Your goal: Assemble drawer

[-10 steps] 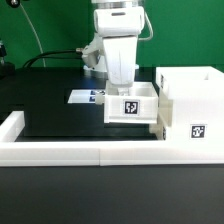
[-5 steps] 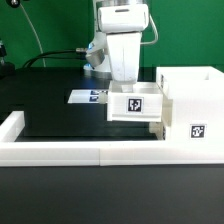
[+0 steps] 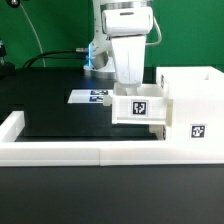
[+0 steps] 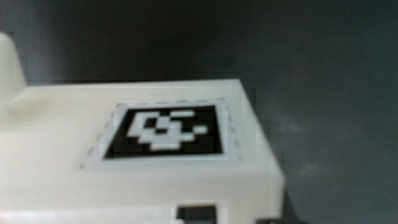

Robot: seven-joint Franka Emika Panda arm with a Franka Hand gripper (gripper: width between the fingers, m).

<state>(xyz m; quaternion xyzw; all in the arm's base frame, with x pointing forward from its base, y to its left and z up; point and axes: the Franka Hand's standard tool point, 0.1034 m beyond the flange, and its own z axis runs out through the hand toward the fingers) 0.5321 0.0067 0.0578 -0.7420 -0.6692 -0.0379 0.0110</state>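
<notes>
In the exterior view my gripper (image 3: 133, 86) reaches down into a small white open-top tray (image 3: 140, 107) with a black-and-white tag on its front. It is shut on the tray's wall, and the fingertips are hidden by the tray. The tray hangs just above the table and touches or nearly touches the left side of the tall white casing (image 3: 196, 105), which has a tag low on its front. A white part (image 3: 161, 124) sticks out of the casing under the tray; I cannot tell whether it is the second tray. The wrist view shows a white tagged surface (image 4: 169, 132) close up.
The marker board (image 3: 90, 97) lies flat on the black table behind the tray. A long low white border rail (image 3: 70, 152) runs along the front, with a corner piece (image 3: 12, 124) at the exterior view's left. Dark cables lie at the back left.
The gripper and the tray it holds have moved toward the exterior view's right, closing the gap to the casing. The casing and marker board have not moved.
</notes>
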